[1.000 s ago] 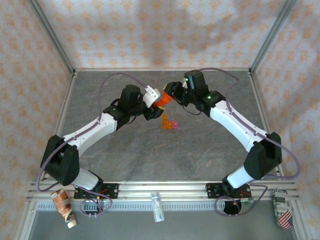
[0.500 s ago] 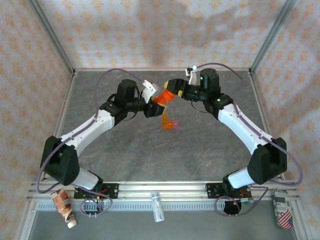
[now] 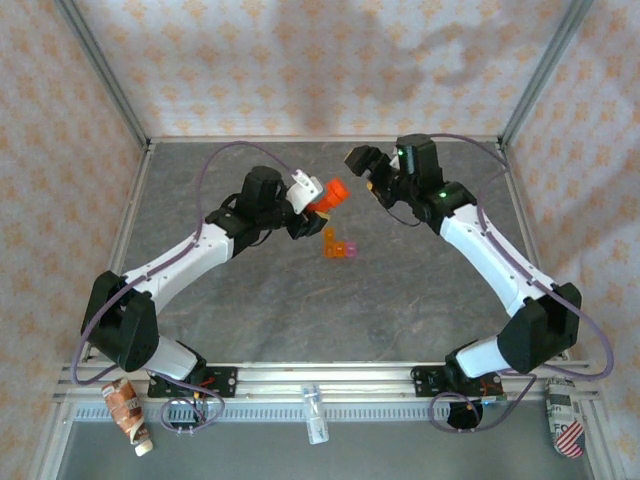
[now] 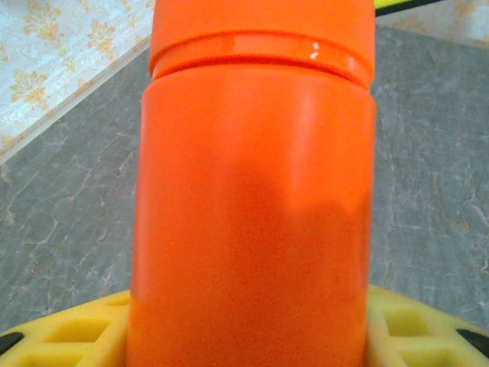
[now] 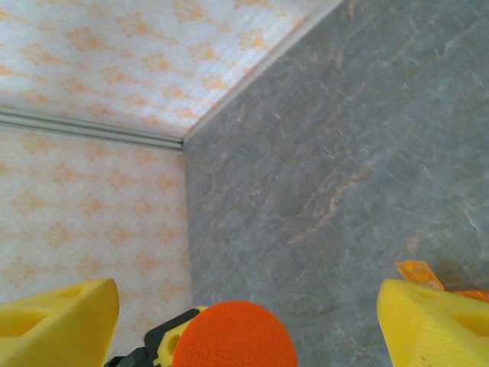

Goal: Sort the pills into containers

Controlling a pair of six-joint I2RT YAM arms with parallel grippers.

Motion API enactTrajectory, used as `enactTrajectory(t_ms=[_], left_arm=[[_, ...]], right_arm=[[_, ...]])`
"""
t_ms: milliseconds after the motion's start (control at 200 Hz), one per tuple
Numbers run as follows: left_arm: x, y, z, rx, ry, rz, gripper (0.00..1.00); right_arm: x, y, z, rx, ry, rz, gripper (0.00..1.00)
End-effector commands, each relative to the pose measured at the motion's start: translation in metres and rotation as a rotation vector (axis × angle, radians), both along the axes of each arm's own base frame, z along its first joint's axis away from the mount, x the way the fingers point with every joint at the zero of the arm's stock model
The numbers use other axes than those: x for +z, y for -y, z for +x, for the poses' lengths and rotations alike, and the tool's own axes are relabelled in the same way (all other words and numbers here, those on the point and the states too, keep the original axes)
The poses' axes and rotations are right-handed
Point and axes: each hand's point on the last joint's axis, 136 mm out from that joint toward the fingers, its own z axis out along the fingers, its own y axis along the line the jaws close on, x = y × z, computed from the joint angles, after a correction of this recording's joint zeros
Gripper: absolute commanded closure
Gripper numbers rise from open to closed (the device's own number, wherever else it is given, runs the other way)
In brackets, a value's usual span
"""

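Orange-and-pink translucent plastic box (image 3: 338, 246) of four joined compartments lies on the grey stone-patterned table (image 3: 420, 300); contents too small to tell. Left gripper (image 3: 316, 199) hangs just beyond the box, on its back-wall side, clenched around an orange cylindrical plastic bottle (image 4: 252, 199). Bottle tilted, its orange-red cap (image 3: 337, 189) pointing away from the left gripper. Right gripper (image 3: 361, 164) sits farther beyond the box and to its right, released, yellow fingers (image 5: 53, 319) spread wide, apart from the cap.
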Motion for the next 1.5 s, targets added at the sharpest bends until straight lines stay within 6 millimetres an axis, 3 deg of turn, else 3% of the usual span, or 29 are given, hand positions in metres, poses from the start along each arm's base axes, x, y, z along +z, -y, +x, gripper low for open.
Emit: enactTrajectory(t_ms=[0, 440, 545, 671, 751, 921, 1156, 1396, 1451, 1496], left_arm=[[0.007, -0.001, 0.006, 0.013, 0.073, 0.033, 1.0], [0.008, 0.005, 0.005, 0.004, 0.071, 0.026, 1.0], [0.008, 0.006, 0.005, 0.003, 0.07, 0.025, 1.0], [0.009, 0.006, 0.005, 0.003, 0.071, 0.022, 1.0], [0.01, 0.006, 0.004, -0.001, 0.07, 0.02, 1.0], [0.014, 0.007, -0.002, -0.022, 0.056, 0.015, 1.0], [0.033, 0.017, -0.022, -0.119, -0.039, -0.117, 1.0], [0.048, 0.022, -0.028, -0.173, -0.142, -0.259, 1.0], [0.046, 0.021, -0.025, -0.156, -0.135, -0.255, 1.0], [0.043, 0.019, -0.021, -0.138, -0.125, -0.24, 1.0]], right_arm=[[0.007, -0.007, 0.0, -0.037, -0.015, -0.016, 0.13], [-0.006, -0.044, -0.001, 0.035, -0.036, -0.002, 0.22], [-0.007, -0.045, -0.002, 0.038, -0.036, 0.001, 0.3], [-0.008, -0.043, -0.003, 0.036, -0.028, -0.003, 0.49], [-0.009, -0.041, -0.004, 0.034, -0.012, -0.008, 0.55], [0.0, -0.042, -0.001, 0.075, 0.114, 0.011, 0.56], [0.036, -0.041, -0.007, 0.284, 0.453, 0.116, 0.54], [0.034, -0.054, -0.016, 0.439, 0.459, 0.114, 0.53], [0.037, -0.053, -0.013, 0.415, 0.446, 0.121, 0.5], [0.039, -0.049, -0.009, 0.381, 0.425, 0.118, 0.35]])
